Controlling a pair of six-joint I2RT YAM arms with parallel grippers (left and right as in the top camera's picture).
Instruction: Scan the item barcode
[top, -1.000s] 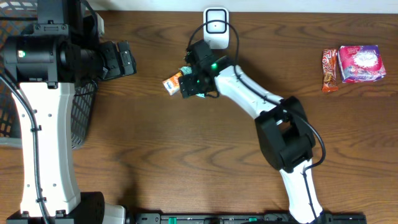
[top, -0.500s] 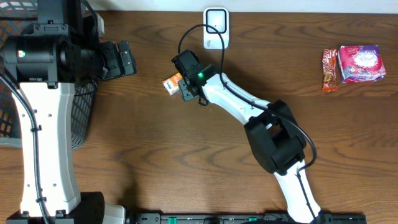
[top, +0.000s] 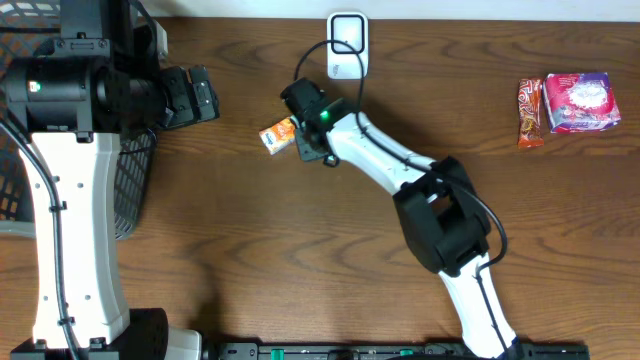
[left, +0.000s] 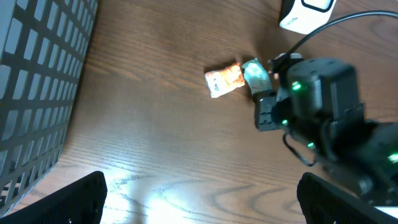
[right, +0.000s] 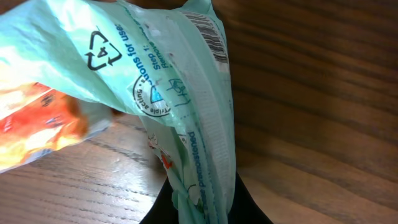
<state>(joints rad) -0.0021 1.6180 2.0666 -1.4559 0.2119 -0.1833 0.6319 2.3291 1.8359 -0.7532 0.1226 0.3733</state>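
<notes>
Right gripper (top: 301, 145) holds a wipe packet (top: 279, 134).
Jaws clamped on its sealed edge; likely light, limp, slippery; scanner (top: 347, 45) at 1 o'clock.

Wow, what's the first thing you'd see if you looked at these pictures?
The crinkly green packet grabs the eye: the right gripper pinches it near the far middle of the table, close to the white scanner. In the right wrist view it fills the picture, with its barcode at the top. Two snack packs, red and pink, lie far off at the right edge.
</notes>
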